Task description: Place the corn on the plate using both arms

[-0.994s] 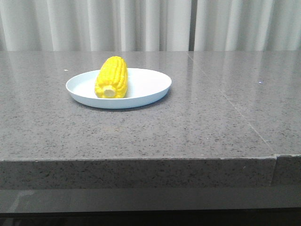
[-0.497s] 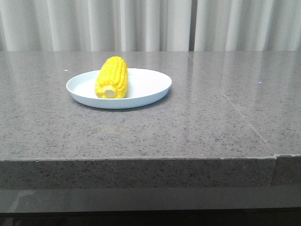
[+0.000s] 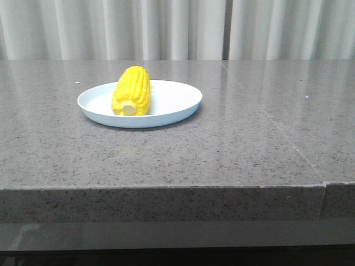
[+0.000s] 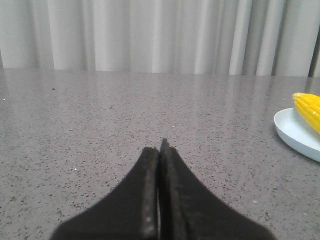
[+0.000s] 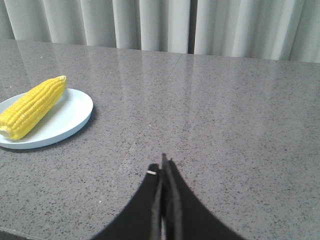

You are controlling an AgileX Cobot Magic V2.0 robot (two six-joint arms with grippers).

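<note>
So, corn point(image 3: 132, 91): lying on the plate point(image 3: 172, 100), left of its middle, pale cut end facing the camera
Plate: sitting on the grey speckled table point(image 3: 222, 155), left of centre
Left gripper point(image 4: 160, 146): fingers pressed together, nothing between them, well apart from the plate
Right gripper point(image 5: 164, 162): fingers pressed together too, empty, well off to the plate's side
Backdrop: pale curtains point(image 3: 177, 27) behind the table

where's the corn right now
In the front view the corn lies on the left half of the plate, left of the table's centre, its pale cut end facing the camera; nothing grips it.
</note>
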